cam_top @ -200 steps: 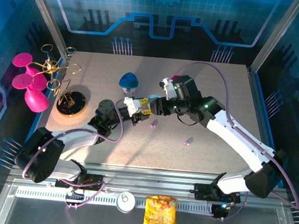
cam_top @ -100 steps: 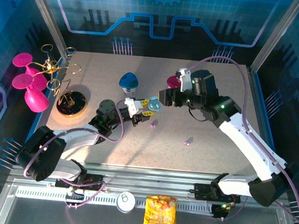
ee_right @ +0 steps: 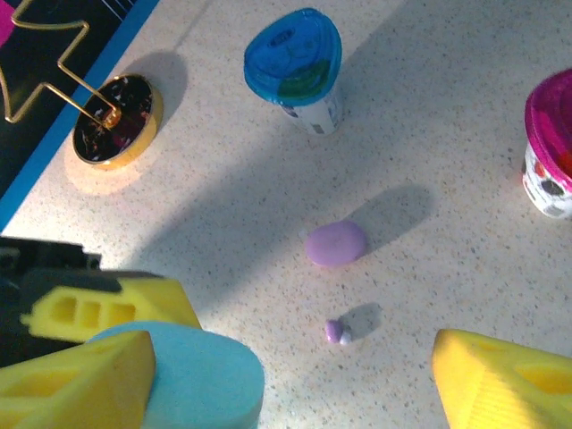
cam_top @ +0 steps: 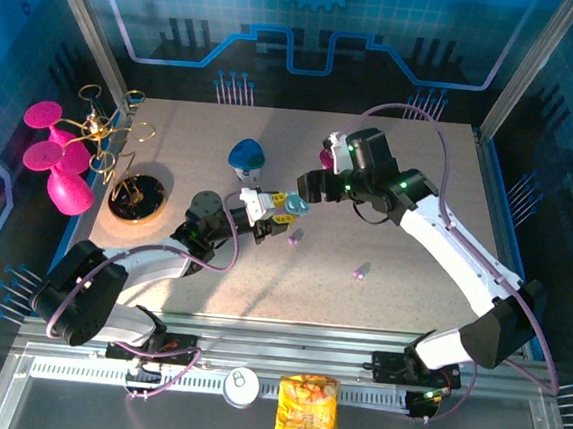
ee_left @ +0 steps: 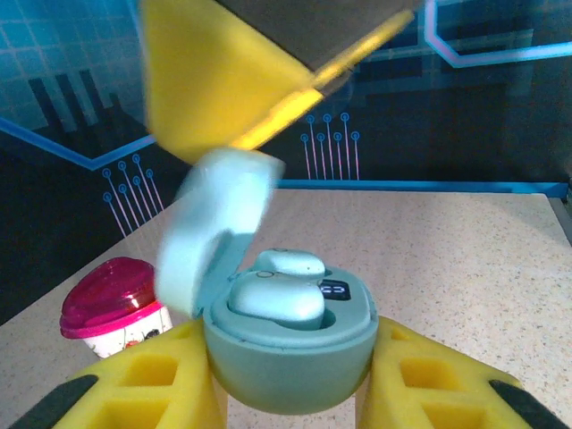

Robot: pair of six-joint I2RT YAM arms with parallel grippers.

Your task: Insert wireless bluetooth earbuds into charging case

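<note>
Two light blue plastic earbuds (ee_left: 277, 302) sit in one open pale-blue pill-shaped case (ee_left: 286, 362), clamped by the left pincer (cam_top: 272, 208). Two lilac buds (cam_top: 294, 237) (cam_top: 359, 273) lie on the speckled desk (cam_top: 401, 285). The right pincer (ee_right: 286, 380) gapes; its arm has shifted, uncovering one magenta-lidded cup (cam_top: 325, 156).

Light falls soft and uneven on the speckled beige tabletop (cam_top: 393, 254), while the blue-patterned back wall (cam_top: 302, 35) stays dim. In the right wrist view, the lilac pill-shaped plastic case (ee_right: 335, 242) and the tiny lilac plastic earbud (ee_right: 334, 332) throw soft grey shadows up and to the right. The round gold-rimmed metal stand base (ee_right: 116, 120) spills a warm glow onto the surface. In the left wrist view, the pale teal rounded plastic charging case (ee_left: 286, 366) looks fairly sharp. Its raised lid (ee_left: 214, 232) and the yellow plastic finger (ee_left: 214, 80) above are blurred.
</note>
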